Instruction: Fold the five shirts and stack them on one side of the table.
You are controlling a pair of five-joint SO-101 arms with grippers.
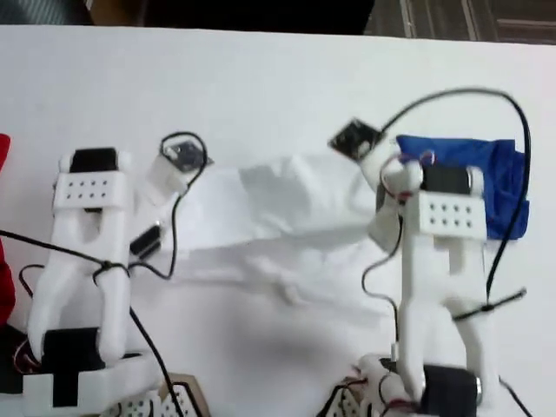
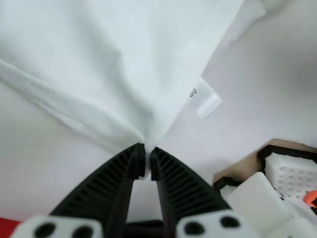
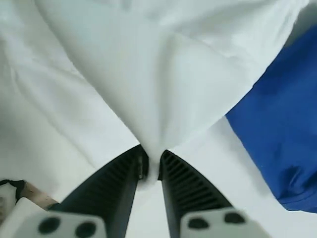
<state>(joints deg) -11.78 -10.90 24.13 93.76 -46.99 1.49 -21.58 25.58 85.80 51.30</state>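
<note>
White cotton was pinched at both ends. My left gripper (image 2: 147, 159) was clenched on one bunched edge of the white shirt (image 1: 269, 217), and my right gripper (image 3: 151, 166) was clamped on the opposite edge. The cloth spread between them across the middle of the table (image 1: 261, 78) (a small sewn label (image 2: 204, 101) showed near my left hold). A blue shirt (image 1: 486, 178) lay just right of my right arm. A red cloth (image 1: 3, 269) sat at the left edge.
</note>
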